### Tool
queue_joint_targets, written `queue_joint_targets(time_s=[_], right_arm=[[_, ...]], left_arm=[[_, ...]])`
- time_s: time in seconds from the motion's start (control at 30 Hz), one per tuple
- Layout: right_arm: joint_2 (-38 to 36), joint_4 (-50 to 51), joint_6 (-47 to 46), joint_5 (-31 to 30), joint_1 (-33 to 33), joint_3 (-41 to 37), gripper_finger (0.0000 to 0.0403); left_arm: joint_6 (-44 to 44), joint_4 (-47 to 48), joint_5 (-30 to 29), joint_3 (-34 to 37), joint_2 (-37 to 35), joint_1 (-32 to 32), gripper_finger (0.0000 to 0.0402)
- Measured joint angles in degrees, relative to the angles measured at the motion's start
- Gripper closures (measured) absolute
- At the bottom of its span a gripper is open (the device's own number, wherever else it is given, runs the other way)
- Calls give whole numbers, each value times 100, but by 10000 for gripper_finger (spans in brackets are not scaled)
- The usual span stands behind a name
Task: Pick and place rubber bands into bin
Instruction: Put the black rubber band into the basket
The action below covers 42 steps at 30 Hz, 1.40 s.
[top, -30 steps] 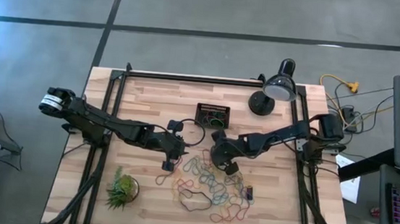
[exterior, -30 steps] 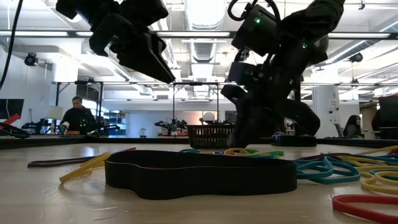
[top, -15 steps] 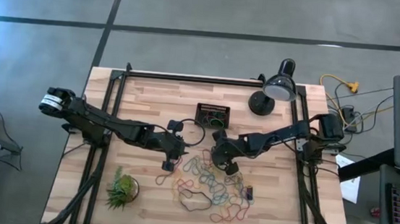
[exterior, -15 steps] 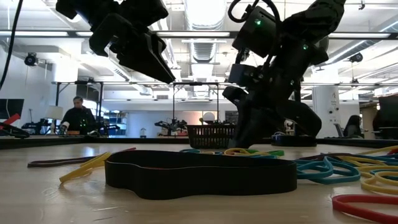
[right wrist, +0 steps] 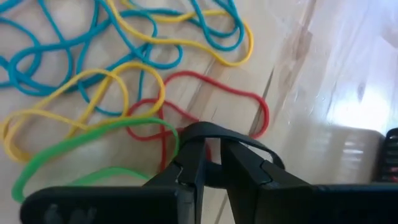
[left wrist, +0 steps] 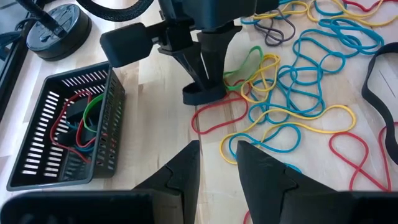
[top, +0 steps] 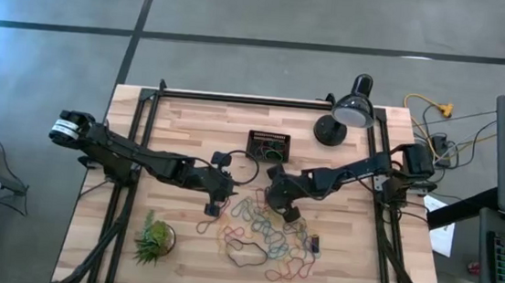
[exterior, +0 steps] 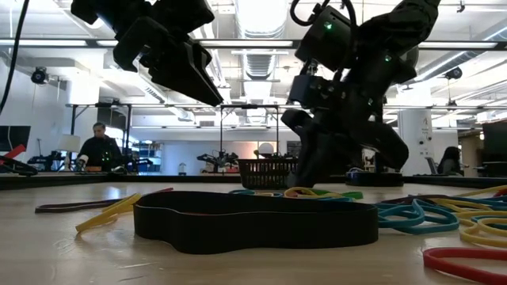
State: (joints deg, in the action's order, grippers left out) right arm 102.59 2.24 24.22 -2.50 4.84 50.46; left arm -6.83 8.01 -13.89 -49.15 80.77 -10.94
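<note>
Many coloured rubber bands (top: 263,234) lie loose on the wooden table, right of centre toward its near edge. The black slotted bin (top: 269,146) stands behind them with red, green and blue bands (left wrist: 78,124) inside. My right gripper (left wrist: 202,87) stands at the pile's far edge, fingertips at the table, shut on a black rubber band. My left gripper (left wrist: 217,165) hangs above the table, left of the pile, slightly open with nothing between its fingers. A wide black band (exterior: 253,222) lies at the near edge. My right gripper pinches a small black rubber band (right wrist: 208,129) between its two fingertips. The fingers slant down from the table's right side. The band's loop bulges out around the tips, and in the left wrist view it shows beside a red band.
A black desk lamp (top: 346,118) stands at the far right of the table and a spiky green plant (top: 154,238) at the near left. Bare wood shows between the bin and the pile. A person (exterior: 97,146) sits in the room beyond.
</note>
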Motion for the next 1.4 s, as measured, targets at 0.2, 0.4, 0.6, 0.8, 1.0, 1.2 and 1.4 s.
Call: queue_joint_targets(time_s=[0.2, 0.4, 0.6, 0.8, 1.0, 1.2, 1.4], right_arm=[[-11, -193, -7, 237, -15, -11, 358], [-11, -300, -30, 299, -26, -11, 358], [-11, 8, -136, 179, -64, -11, 358], [-36, 481, -240, -494, -74, -13, 358], [-171, 494, -222, -324, -81, -13, 353], [-273, 549, -199, -352, -107, -13, 318], [-277, 833, -185, -700, -118, -11, 286]], left_arm=[[0, 2, 0, 0, 0, 0, 311], [17, 2, 0, 0, 0, 2, 311], [22, 4, 0, 0, 0, 2, 311], [22, 3, 0, 0, 0, 7, 311], [20, 0, 0, 0, 0, 5, 311], [19, 0, 0, 0, 0, 4, 311], [17, 0, 0, 0, 0, 4, 311]])
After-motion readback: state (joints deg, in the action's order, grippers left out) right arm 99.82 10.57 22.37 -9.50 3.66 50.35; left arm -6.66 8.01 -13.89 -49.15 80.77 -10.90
